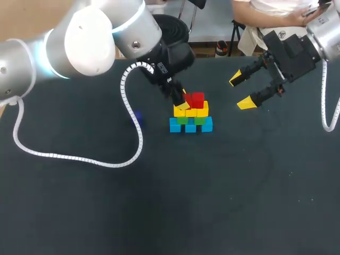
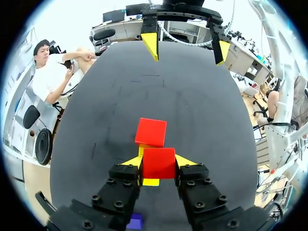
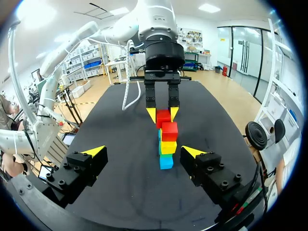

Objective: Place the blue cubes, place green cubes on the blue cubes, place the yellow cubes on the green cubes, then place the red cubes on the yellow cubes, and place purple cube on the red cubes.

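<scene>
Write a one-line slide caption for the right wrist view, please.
Left tool holds a red cube beside another red cube atop the cube stack; the open right tool hangs clear of it.

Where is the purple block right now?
In the head view, the purple cube sits alone on the table, a little to the left of the block stack, right beside the left arm's white cable.

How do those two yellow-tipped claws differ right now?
The left gripper is shut on a red cube; the right gripper is open and holds nothing. The left is at the top of the cube stack; the right hangs off to its side. Both have yellow tips.
</scene>
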`<action>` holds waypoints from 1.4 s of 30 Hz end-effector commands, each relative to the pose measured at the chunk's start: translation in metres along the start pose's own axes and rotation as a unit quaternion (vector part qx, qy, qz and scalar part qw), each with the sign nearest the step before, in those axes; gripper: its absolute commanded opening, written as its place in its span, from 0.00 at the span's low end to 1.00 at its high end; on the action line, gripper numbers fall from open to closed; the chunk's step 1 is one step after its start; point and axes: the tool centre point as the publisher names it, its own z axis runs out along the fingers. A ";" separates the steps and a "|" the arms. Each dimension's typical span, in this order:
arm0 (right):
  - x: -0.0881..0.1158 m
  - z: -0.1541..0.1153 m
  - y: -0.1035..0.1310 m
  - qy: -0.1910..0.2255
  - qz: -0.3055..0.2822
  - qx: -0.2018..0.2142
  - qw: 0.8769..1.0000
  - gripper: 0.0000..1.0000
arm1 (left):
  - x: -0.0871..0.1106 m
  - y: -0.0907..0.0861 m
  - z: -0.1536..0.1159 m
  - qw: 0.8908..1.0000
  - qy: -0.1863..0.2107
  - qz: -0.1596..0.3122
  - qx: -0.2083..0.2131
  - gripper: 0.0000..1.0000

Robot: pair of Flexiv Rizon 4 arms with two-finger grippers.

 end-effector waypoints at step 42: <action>0.000 0.000 0.001 0.000 0.000 0.001 1.000 1.00 | -0.003 0.007 -0.001 1.000 -0.005 -0.002 0.007 0.00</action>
